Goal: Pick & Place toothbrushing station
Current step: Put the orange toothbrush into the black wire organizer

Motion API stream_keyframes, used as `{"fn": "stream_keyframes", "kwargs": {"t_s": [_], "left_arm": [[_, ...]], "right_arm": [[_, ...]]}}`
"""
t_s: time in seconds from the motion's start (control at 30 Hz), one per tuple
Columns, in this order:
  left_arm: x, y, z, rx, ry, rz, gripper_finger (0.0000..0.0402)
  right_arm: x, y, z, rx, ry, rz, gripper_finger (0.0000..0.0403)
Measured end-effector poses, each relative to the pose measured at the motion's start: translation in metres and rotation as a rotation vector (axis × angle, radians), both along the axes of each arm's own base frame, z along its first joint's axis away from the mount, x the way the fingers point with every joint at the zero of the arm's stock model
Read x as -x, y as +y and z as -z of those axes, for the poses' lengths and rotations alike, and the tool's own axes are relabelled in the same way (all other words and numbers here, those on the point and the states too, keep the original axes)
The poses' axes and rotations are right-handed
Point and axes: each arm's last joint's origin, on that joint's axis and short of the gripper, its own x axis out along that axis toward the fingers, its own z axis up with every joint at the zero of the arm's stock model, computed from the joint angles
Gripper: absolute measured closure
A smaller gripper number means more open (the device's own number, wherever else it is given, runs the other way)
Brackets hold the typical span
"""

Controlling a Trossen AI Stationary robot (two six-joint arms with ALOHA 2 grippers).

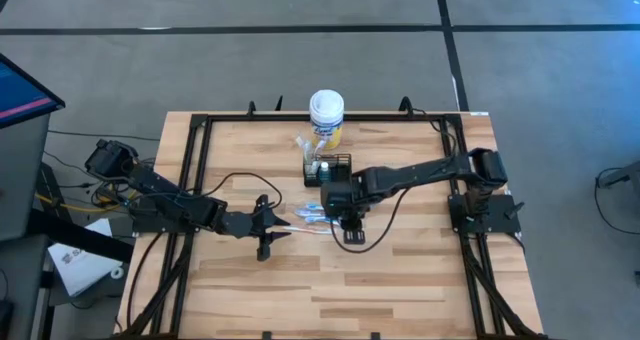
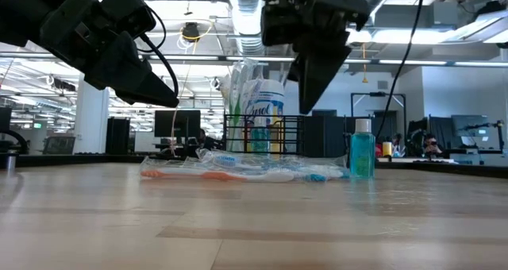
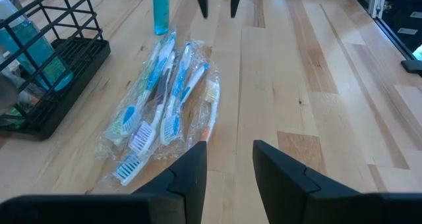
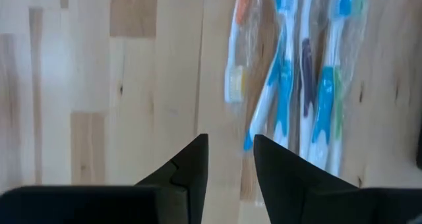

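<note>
Grippers first: the left gripper [image 1: 268, 242] sits low and left of centre in the high view, above bare wood, its two dark fingers [image 3: 191, 174] parted by a narrow gap with nothing between them. The right gripper [image 1: 348, 223] hangs at centre frame in the high view, just below the caddy; its fingers [image 4: 191, 161] show a similar narrow gap and hold nothing, pointing down at the tabletop beside the toothbrushes.

The toothbrushing station, a small low black wire-mesh caddy [image 1: 331, 169], stands on the light wooden slat table [image 1: 400, 280] just above centre in the high view, directly below a yellow canister with a white lid [image 1: 327, 114]. In the low view the caddy [image 2: 266, 135] appears at centre, behind the toothbrushes, with packaged items standing upright in it. In the left wrist view it occupies the upper left corner [image 3: 62, 59], and a teal bottle shows through its mesh.

A loose bundle of toothbrushes in clear plastic wrap [image 3: 161, 105], blue, white and one orange-handled, lies flat on the table between the two grippers, near the caddy but apart from it. A small bottle of teal liquid with a white cap [image 2: 362, 149] stands upright at right of centre in the low view, beside the bundle's end.
</note>
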Motion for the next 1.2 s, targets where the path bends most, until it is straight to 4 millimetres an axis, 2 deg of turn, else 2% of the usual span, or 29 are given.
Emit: {"fn": "stream_keyframes", "kwargs": {"t_s": [0.3, 0.73, 0.8, 0.87, 1.0, 1.2], "left_arm": [[0.000, 0.000, 0.000, 0.000, 0.000, 0.000, 0.0284], [0.000, 0.000, 0.000, 0.000, -0.001, 0.000, 0.0284], [0.000, 0.000, 0.000, 0.000, -0.001, 0.000, 0.0284], [0.000, 0.000, 0.000, 0.000, -0.001, 0.000, 0.0284], [0.000, 0.000, 0.000, 0.000, -0.001, 0.000, 0.0284], [0.000, 0.000, 0.000, 0.000, -0.003, -0.003, 0.0284]], "right_arm": [[0.002, -0.001, 0.025, -0.008, -0.040, 0.008, 0.0290], [-0.003, 0.000, 0.044, -0.014, -0.109, 0.004, 0.0290], [0.000, 0.000, 0.047, -0.012, -0.079, 0.005, 0.0290], [-0.006, 0.001, 0.052, -0.019, -0.100, 0.014, 0.0290], [-0.005, 0.001, 0.070, -0.018, -0.028, 0.021, 0.0290], [-0.007, 0.001, 0.074, -0.022, -0.019, 0.020, 0.0290]]}}
